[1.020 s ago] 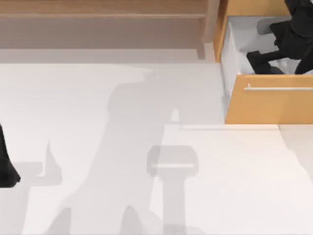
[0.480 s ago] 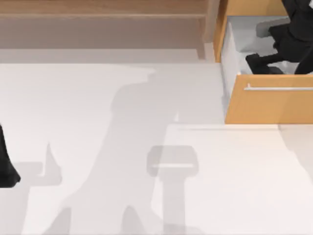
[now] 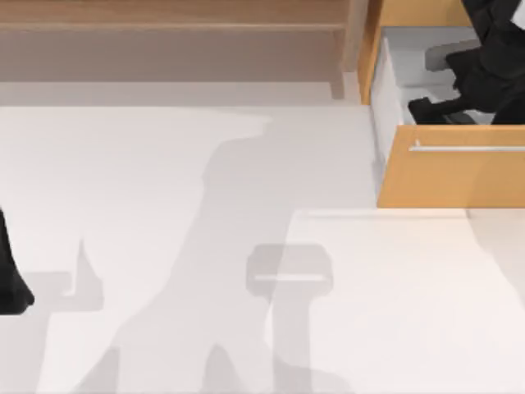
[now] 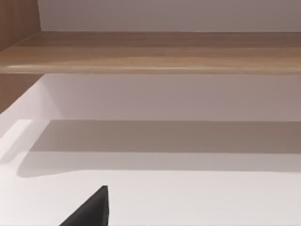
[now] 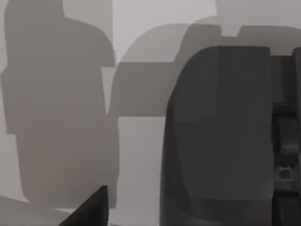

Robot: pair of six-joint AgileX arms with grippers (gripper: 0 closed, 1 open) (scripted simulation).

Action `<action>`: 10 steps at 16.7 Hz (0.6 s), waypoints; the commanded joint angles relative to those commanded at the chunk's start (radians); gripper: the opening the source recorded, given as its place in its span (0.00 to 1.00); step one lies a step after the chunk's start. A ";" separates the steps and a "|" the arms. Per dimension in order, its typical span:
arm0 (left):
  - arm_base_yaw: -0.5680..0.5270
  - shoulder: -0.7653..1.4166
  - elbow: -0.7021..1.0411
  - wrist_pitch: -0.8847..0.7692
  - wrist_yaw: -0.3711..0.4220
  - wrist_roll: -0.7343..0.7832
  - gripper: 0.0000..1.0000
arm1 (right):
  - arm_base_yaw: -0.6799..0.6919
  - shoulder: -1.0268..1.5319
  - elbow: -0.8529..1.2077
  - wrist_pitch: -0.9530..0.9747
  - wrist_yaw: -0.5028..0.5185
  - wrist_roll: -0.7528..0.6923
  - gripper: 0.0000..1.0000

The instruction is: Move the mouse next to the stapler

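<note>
Shifting now: over the last second the dark end of the right arm has slid a touch toward 7 o'clock inside the drawer, closer to the orange front, and the arm's bulk has shifted toward 8 o'clock. The grey shadow on the drawer floor has moved with it, and the broad shadow on the tabletop has leaned toward 3 o'clock.

Right gripper (image 3: pixel 433 107) sits low in the open drawer, and whether its jaws are clenched or released I cannot tell; from above the black shapes run together. Close in on the right wrist view, the mouse (image 5: pixel 216 136) looms large, a rounded dark grey body on the pale drawer floor with soft shadows falling across the floor beside it. So the mouse is in the drawer, right under that gripper; whether it is touched or gripped I cannot say.

Outward from there: the drawer (image 3: pixel 384 90) stands pulled out at about 2 o'clock in the top view, white walls inside, its orange front (image 3: pixel 451 180) facing 6 o'clock and carrying a thin silver handle (image 3: pixel 467 148). Toward 11 o'clock runs a wooden shelf (image 3: pixel 164 16) along the far edge. The white tabletop (image 3: pixel 164 164) spreads below.

Over at 8 o'clock, the left gripper (image 3: pixel 11 287) is parked at the tabletop's left edge, jaws impossible to read. Its wrist view looks across the tabletop at the shelf.
</note>
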 joint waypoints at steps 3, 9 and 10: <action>0.000 0.000 0.000 0.000 0.000 0.000 1.00 | 0.000 0.000 0.000 0.000 0.000 0.000 1.00; 0.000 0.000 0.000 0.000 0.000 0.000 1.00 | 0.000 0.000 0.000 0.000 0.000 0.000 0.62; 0.000 0.000 0.000 0.000 0.000 0.000 1.00 | 0.000 0.000 0.000 0.000 0.000 0.000 0.55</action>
